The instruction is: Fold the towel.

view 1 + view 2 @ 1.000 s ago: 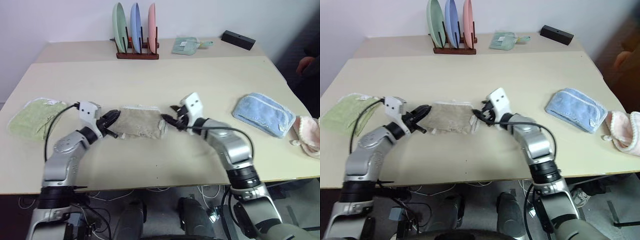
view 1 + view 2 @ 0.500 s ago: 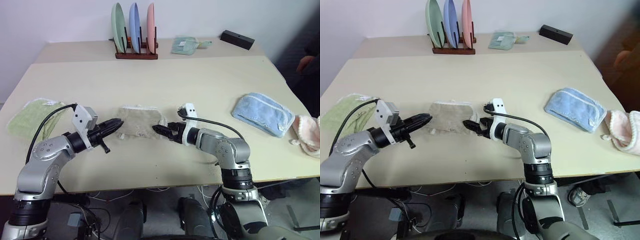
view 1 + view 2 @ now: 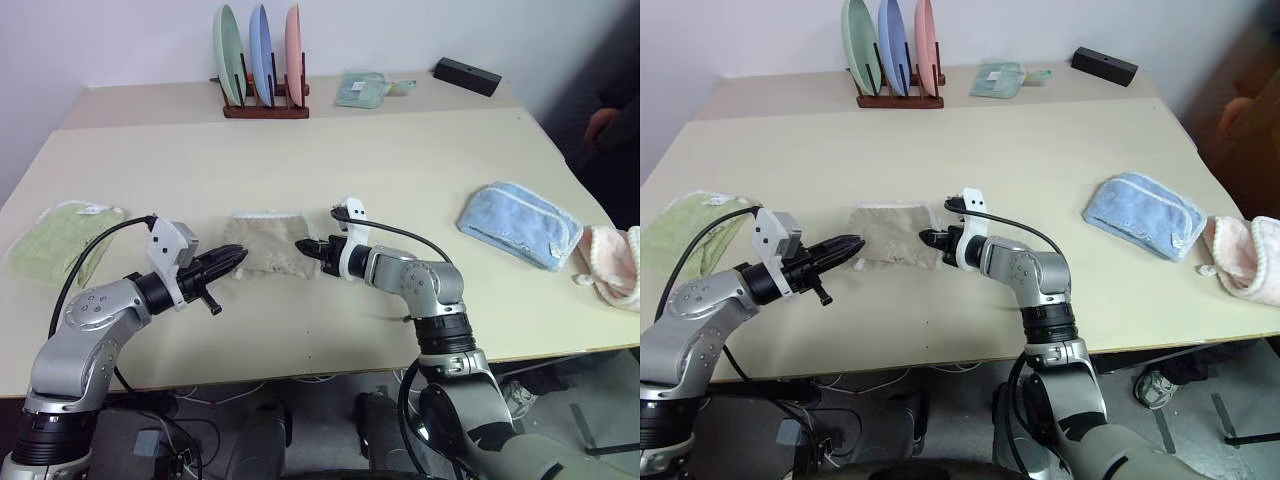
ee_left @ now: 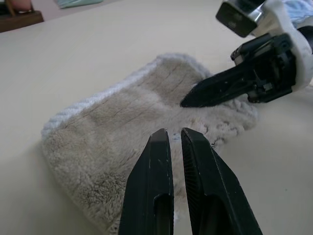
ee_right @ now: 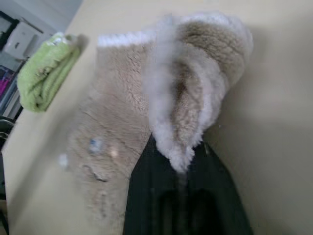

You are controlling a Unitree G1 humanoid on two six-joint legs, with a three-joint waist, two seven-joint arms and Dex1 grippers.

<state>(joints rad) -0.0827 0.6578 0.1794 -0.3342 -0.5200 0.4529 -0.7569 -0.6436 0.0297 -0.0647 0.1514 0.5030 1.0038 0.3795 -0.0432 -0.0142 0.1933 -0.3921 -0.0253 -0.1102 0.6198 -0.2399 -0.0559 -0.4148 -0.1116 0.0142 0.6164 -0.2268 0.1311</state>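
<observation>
Since a second ago: right gripper (image 3: pixel 302 246) swung leftward and down from beside the towel's (image 3: pixel 262 250) right end, now nipped shut on a fluffy fold of that edge. Left gripper (image 3: pixel 238 258) drawn back off the left end, fingers pressed together, holding nothing, tips just short of the pile. Towel folded, lying mid-table (image 3: pixel 330 160) between both grippers; green towel (image 3: pixel 60 236) well to its left, blue towel (image 3: pixel 517 223) to its right.

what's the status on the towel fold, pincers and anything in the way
Left pincer shut, empty, at towel's edge. Right pincer shut on towel's opposite edge. Towel folded on table. Nothing in the way.
</observation>
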